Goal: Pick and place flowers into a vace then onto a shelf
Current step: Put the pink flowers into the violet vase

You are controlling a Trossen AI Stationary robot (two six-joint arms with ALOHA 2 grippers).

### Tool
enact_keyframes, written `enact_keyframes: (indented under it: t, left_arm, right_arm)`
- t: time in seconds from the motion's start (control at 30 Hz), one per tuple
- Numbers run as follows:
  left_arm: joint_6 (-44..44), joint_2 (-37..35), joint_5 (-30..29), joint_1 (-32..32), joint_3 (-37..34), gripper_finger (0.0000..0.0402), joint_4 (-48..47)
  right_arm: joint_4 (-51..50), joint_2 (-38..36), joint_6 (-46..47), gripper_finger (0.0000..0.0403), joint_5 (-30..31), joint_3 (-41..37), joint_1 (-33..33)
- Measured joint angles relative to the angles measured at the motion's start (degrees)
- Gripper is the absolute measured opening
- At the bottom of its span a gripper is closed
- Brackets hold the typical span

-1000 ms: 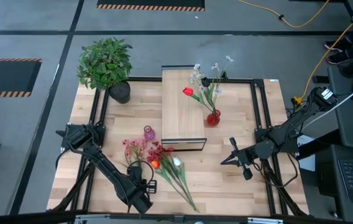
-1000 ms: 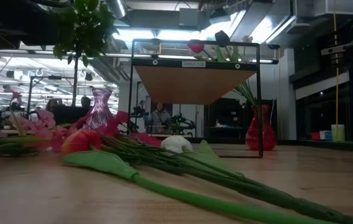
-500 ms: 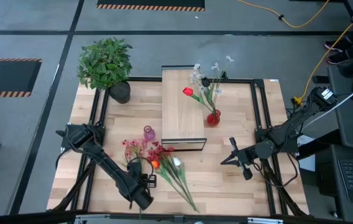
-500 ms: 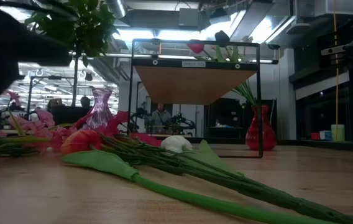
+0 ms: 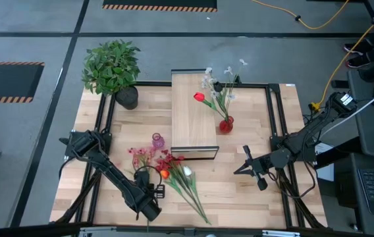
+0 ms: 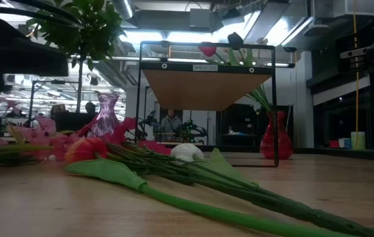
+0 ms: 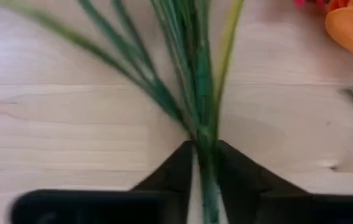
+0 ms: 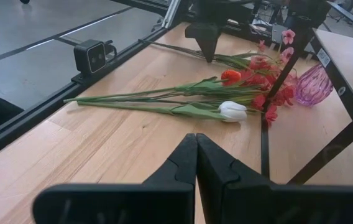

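Loose flowers (image 5: 170, 172) lie in a pile on the table near the shelf (image 5: 192, 112): pink sprays, red blossoms, an orange one, and a white tulip (image 8: 232, 111). My left gripper (image 5: 146, 185) (image 7: 206, 148) stands over the pink sprays' green stems, shut on them. An empty pink glass vase (image 5: 157, 140) (image 6: 106, 115) stands beside the pile. A red vase (image 5: 226, 124) holding a red tulip and white blossoms stands on the table right of the shelf. My right gripper (image 5: 245, 168) (image 8: 196, 140) hovers shut over bare table. My left gripper pinches a thin bundle of green stems (image 7: 202, 127) between its two fingers (image 7: 179, 163), coming from above and pointing down. The fingers sit across the stems, partway along them. The stems fan out beyond the fingers and lie on the table.
A bushy potted plant (image 5: 111, 66) stands at the table's far left corner. A black metal frame (image 5: 276, 131) runs around the table and the shelf stands on its own thin black frame. A small black camera (image 8: 91, 53) sits at the near edge. Bare wood lies between the pile and my right gripper.
My left arm has shifted a little toward the flower pile; in the low view its dark bulk has come in at the left. The flowers, the vases and my right gripper have stayed where they were.
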Motion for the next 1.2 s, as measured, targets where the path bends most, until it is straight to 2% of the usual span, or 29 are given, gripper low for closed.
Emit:
enact_keyframes:
  t: [0.07, 0.1, 0.33, 0.5, 0.67, 0.9, 1.03, 1.1, 1.2]
  left_arm:
    - [0.0, 0.0, 0.3, 0.0, 0.0, 0.0016, -1.1]
    - [0.0, 0.0, 0.3, -0.2, 0.0, 0.0011, -1.3]
    - [0.4, -0.7, -2.2, -1.8, -0.3, 0.0006, -2.7]
    - [0.4, -4.8, -5.8, -3.9, -0.2, 0.0005, -3.0]
    - [1.7, -9.4, -16.4, -6.3, -0.2, 0.0005, -4.1]
    - [1.7, -16.5, -28.4, -10.5, -0.2, 0.0004, -13.7]
    - [1.9, -20.0, -37.3, -12.7, -0.2, 0.0004, -18.9]
    - [3.9, -21.1, -41.4, -13.5, -0.2, 0.0004, -20.2]
    - [12.8, -22.1, -46.8, -13.6, -0.2, 0.0004, -19.5]
  right_arm:
    - [0.0, 0.0, 0.0, 0.0007, 0.0, 0.0, 0.0]
    - [0.0, 0.0, 0.0, 0.0007, 0.0, 0.0, 0.0]
    - [0.0, 0.0, -0.2, 0.0007, 0.1, 0.0, 0.0]
    - [0.6, 0.0, -0.4, 0.0007, 0.2, 0.0, 0.0]
    - [2.3, 0.0, -1.7, 0.0007, 0.2, 0.0, 0.0]
    - [5.2, 0.0, -1.8, 0.0007, 0.2, 0.0, -1.2]
    - [6.3, 0.0, -1.7, 0.0007, 0.2, 0.0, -2.5]
    - [6.6, 0.0, -1.7, 0.0007, 0.2, 0.0, -3.0]
    - [7.4, 0.0, -1.7, 0.0007, 0.2, 0.0, -3.9]
